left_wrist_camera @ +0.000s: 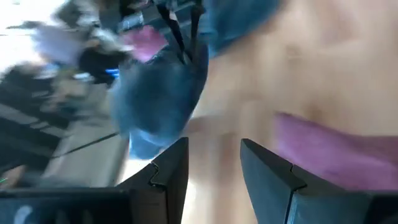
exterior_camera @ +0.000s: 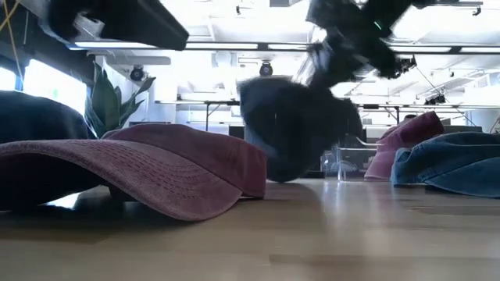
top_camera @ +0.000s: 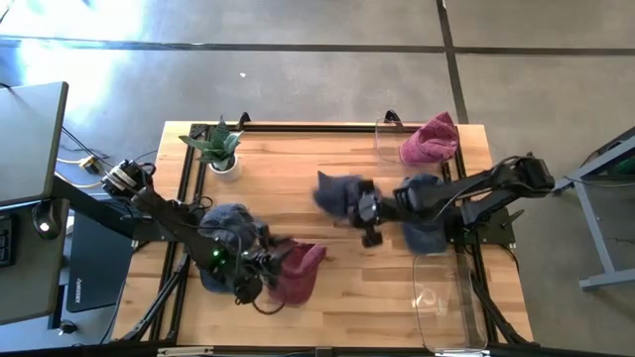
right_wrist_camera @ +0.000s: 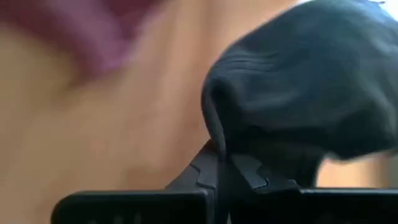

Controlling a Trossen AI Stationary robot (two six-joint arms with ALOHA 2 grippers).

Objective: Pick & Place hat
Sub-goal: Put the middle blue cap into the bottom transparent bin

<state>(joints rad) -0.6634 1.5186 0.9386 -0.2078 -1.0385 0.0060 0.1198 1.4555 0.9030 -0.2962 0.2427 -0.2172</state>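
Dark cap (exterior_camera: 301, 129) smeared by motion in low view. Maroon cap (exterior_camera: 148, 168) cut by left edge there. Right gripper (right_wrist_camera: 217, 163) shut on edge of cap cloth. Left wrist view background unreadable.

Open left pincer (left_wrist_camera: 214, 165) above maroon hat (left_wrist_camera: 336, 149)

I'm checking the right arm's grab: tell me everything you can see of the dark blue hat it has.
The dark blue hat is a soft cap of washed, denim-like cloth, crumpled rather than holding its shape. The right hand is shut on a fold at its edge, and the rest of the cloth bulges out past the fingers. In the low view it hangs clear of the wooden table, near the table's middle. Nothing else touches it.
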